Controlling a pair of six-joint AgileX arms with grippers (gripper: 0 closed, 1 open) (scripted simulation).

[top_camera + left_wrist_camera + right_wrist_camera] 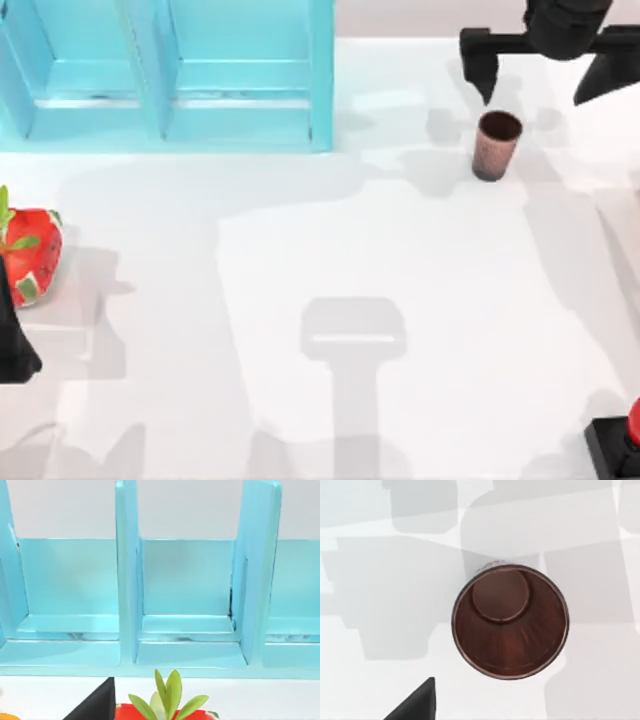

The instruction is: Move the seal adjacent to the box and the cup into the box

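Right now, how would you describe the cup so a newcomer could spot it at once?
Start at the blue box along the table's far edge, then look right onto the bare white table. The cup stands upright there, just below the open right tool. It is a coppery-brown, handleless tumbler with a dark inside, unlike the red strawberry at the left edge and the red-and-black seal at the near right corner.

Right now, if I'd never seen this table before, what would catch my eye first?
Probably the big turquoise box with its upright dividers, at the table's far left. Next, the coppery cup standing upright at the far right, with the right gripper spread open above it. Then the red spots: a strawberry at the left edge beside the left gripper, and the seal in the near right corner.
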